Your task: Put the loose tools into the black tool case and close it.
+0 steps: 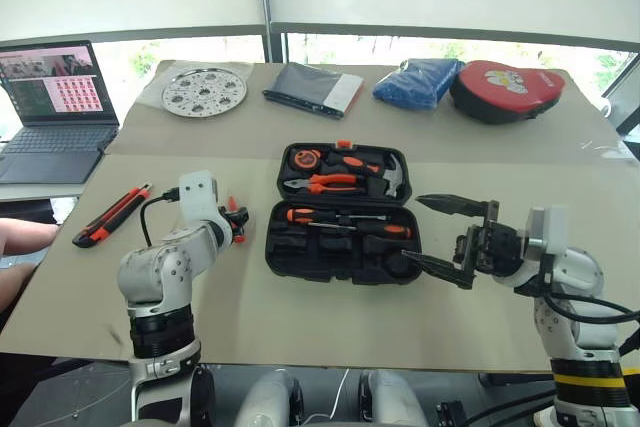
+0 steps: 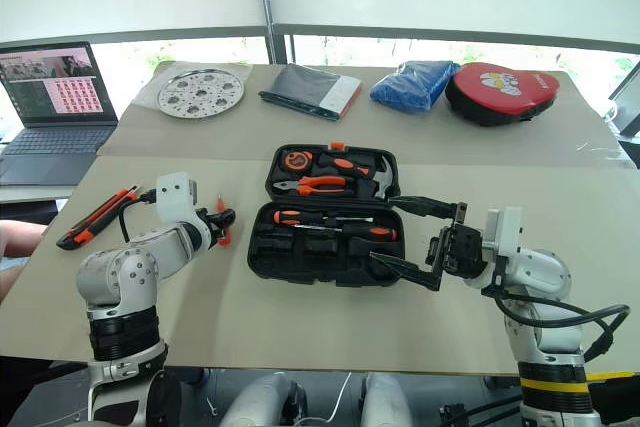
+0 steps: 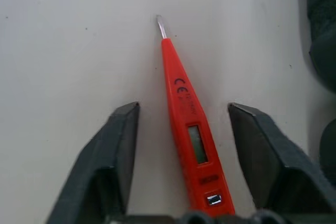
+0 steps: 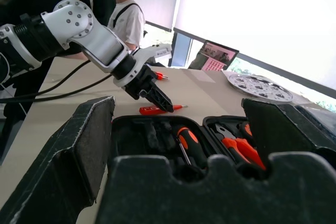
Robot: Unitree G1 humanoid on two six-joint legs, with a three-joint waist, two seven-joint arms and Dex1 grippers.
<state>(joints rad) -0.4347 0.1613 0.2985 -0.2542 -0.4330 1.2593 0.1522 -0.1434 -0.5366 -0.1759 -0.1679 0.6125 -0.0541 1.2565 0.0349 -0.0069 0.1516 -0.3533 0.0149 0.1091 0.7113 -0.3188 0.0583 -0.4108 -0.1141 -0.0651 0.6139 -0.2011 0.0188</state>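
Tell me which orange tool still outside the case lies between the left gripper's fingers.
The slim orange tester pen, lying on the table between the left gripper's open fingers beside the black tool case. The other, the orange-and-black utility knife, lies farther out near the table's left edge.

Both arms are the same build: chunky silver-grey metal segments with rounded joint housings, each housing dotted with a ring of small dark screws. The left arm (image 1: 165,272), lower left of the frame, has a white block (image 1: 197,194) at the wrist with a black cable (image 1: 150,212) looping out of it. The right arm (image 1: 565,272), lower right, carries a similar white block (image 1: 545,230), thick black cables near the elbow and a yellow band lower down. Each ends in a gripper, left (image 3: 184,129) and right (image 1: 445,237), with long matte black, wedge-shaped fingers (image 3: 113,150) tapering to blunt tips.
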